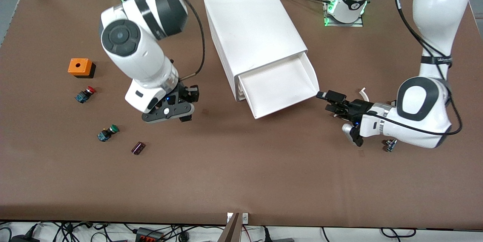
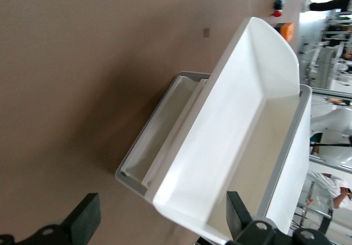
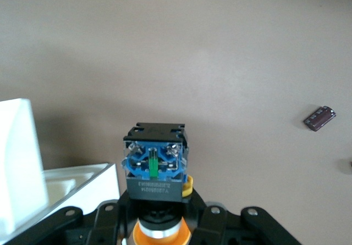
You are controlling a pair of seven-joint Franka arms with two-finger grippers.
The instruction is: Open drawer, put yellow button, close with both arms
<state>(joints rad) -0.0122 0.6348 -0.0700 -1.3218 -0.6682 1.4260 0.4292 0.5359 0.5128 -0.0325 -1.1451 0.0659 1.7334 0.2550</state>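
Drawer (image 1: 281, 83): top of two in the white cabinet (image 1: 253, 26), pulled well out, tray bare inside.
Yellow button (image 3: 155, 162): clamped in the right gripper (image 1: 185, 113), blue base pointing away from the wrist, yellow cap down between the fingers.
Right gripper: in the air over bare table, at about 9 o'clock from the drawer front.
Left gripper (image 1: 327, 100): fingers spread wide, holding nothing, just beside the drawer's front corner toward the left arm's end.
Red button (image 1: 85, 94), green button (image 1: 107, 133): on the table toward the right arm's end.
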